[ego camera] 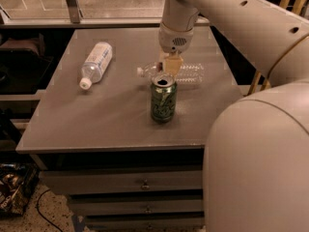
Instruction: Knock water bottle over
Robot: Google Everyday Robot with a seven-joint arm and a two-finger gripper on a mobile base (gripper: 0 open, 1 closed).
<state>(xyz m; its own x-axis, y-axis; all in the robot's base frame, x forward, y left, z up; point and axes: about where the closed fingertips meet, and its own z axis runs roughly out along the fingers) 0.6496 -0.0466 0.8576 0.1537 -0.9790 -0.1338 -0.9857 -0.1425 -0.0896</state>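
The slim clear ribbed water bottle (186,73) lies on its side on the grey table (96,115), its white cap pointing left just behind the green can (163,99). My gripper (171,65) hangs straight down over the bottle's middle, its tan fingers right above or touching it. The middle of the bottle is hidden behind the gripper.
A wider bottle with a white label (96,63) lies on its side at the table's left. The green can stands upright in front of the gripper. My large white arm (251,28) and body fill the right side. Drawers sit under the tabletop.
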